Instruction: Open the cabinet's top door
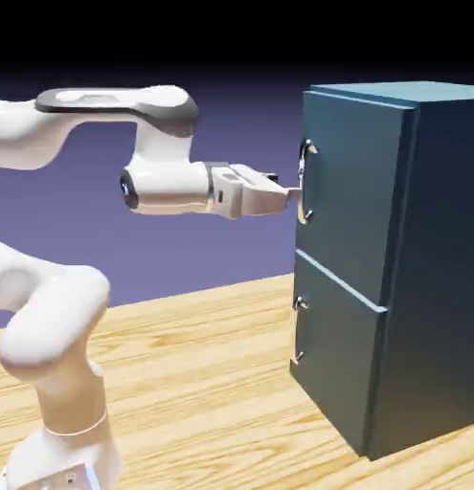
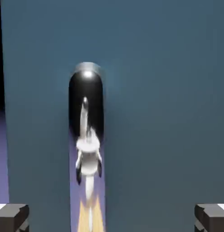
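On the cabinet (image 1: pixel 350 191), the top door (image 1: pixel 350 182) looks flat, dark teal.

Glossy white arm (image 1: pixel 164 188) with rounded joints, dark grey trim and a blue-lit joint cap (image 1: pixel 129 189).

Exterior view: the tabletop (image 1: pixel 207 383) is pale yellow wood with visible streaked grain, spanning eight o'clock through six to four o'clock; its far edge climbs toward three o'clock. The backdrop (image 1: pixel 245 254) is plain blue-violet, darkening to black at twelve o'clock. Hand view: a narrow backdrop strip shows at nine o'clock, black above, violet below.
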Motion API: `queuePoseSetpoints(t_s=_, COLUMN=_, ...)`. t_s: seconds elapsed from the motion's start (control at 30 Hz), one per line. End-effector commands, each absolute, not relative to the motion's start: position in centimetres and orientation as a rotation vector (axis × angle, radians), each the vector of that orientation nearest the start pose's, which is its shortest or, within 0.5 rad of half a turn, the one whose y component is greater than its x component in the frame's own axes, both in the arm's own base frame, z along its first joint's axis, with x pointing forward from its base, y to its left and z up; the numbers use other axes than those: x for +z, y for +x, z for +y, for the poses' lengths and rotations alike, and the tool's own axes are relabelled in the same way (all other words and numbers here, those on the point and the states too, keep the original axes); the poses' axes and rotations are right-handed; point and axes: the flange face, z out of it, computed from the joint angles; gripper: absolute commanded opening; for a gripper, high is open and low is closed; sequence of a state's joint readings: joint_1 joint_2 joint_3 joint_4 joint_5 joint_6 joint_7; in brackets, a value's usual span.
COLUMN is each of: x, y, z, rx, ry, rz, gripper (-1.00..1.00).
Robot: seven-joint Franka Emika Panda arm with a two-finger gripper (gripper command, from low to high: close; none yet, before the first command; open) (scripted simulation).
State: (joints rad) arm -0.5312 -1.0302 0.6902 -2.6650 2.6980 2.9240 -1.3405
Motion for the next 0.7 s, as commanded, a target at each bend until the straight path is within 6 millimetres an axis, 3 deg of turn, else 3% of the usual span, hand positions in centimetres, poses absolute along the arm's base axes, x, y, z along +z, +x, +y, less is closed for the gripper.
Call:
queuePoseSetpoints(t_s=0.0, x=50.6, y=31.3, z=4.5, rx=-1.768, ry=-1.782, rz=0.796, gripper=0.0)
queuePoseSetpoints(t_s=0.13, x=50.2, y=31.3, z=5.4, rx=-1.805, ry=-1.754, rz=0.799, gripper=0.0)
queuePoseSetpoints(t_s=0.3, x=50.2, y=36.3, z=5.1, rx=-1.805, ry=-1.754, rz=0.799, gripper=0.0)
queuePoseSetpoints(t_s=0.33, x=50.2, y=36.3, z=5.1, rx=-1.805, ry=-1.754, rz=0.799, gripper=-1.0)
queuePoseSetpoints(t_s=0.67, x=50.2, y=33.2, z=3.0, rx=-1.712, ry=-1.764, rz=0.657, gripper=-1.0)
